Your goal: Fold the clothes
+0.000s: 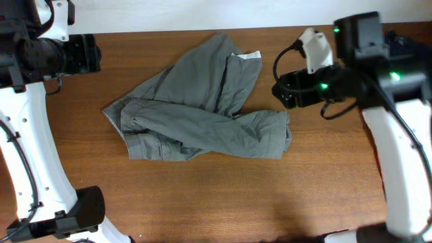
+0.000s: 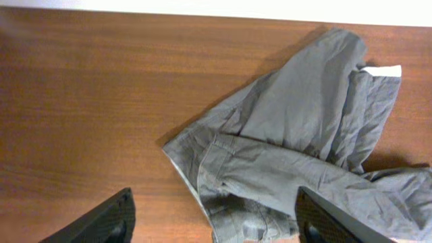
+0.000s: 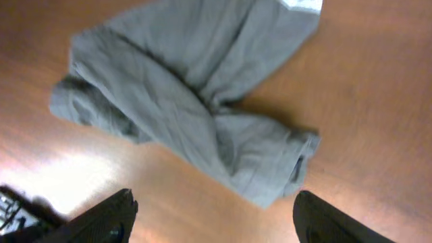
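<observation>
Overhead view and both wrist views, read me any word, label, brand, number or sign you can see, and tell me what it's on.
No readable text in any view.
shorts: plain grey-olive cloth, no print or brand showing.
pale patch at the shorts' upper edge: blank as far as the pictures show.
green lights at the right of the overhead view: plain glowing dots, not characters.
table: bare wood grain, no markings.

Plain grey-olive shorts (image 1: 202, 115) with a pale lining patch on a reddish-brown wooden table (image 1: 202, 202)
</observation>
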